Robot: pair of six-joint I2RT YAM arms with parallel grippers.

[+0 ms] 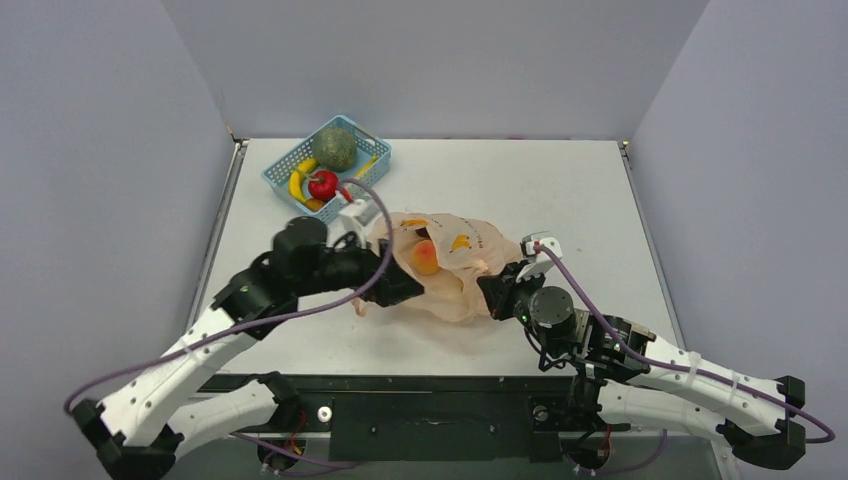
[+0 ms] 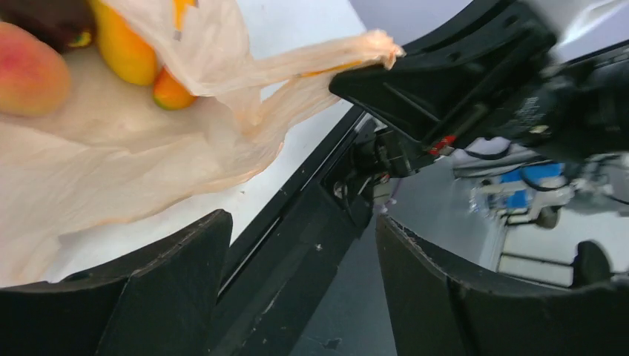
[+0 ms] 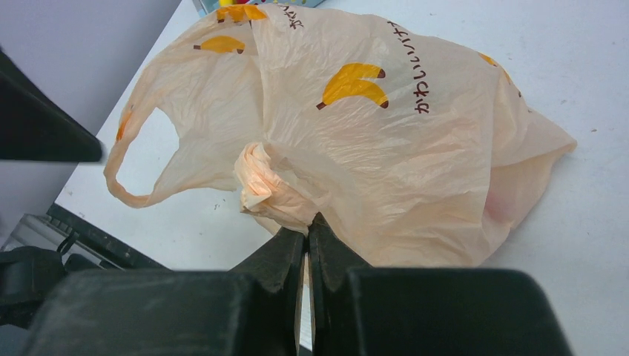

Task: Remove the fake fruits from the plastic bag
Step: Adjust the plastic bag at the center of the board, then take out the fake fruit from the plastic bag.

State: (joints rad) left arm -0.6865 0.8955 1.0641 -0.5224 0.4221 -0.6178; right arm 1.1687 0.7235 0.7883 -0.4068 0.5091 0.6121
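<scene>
The plastic bag (image 1: pixel 455 262), pale orange with printed bananas, lies crumpled mid-table. Fake fruits show through its open mouth: a peach-pink one (image 2: pixel 26 70), a yellow-orange one (image 2: pixel 122 44) and a small orange one (image 2: pixel 172 93); one shows from above (image 1: pixel 426 258). My right gripper (image 1: pixel 497 290) is shut on a bunched fold of the bag's near edge (image 3: pixel 307 226). My left gripper (image 1: pixel 405 285) is open and empty at the bag's near-left side (image 2: pixel 303 222), the bag film beside its left finger (image 2: pixel 170 282). One loop handle (image 3: pixel 130 174) lies loose on the table.
A blue mesh basket (image 1: pixel 283 166) at the back left holds a rough green ball (image 1: pixel 333 148), a red apple (image 1: pixel 322 184) and a yellow banana (image 1: pixel 297 181). The table's near edge (image 1: pixel 420 377) runs on the near side of both grippers. Grey walls enclose the table.
</scene>
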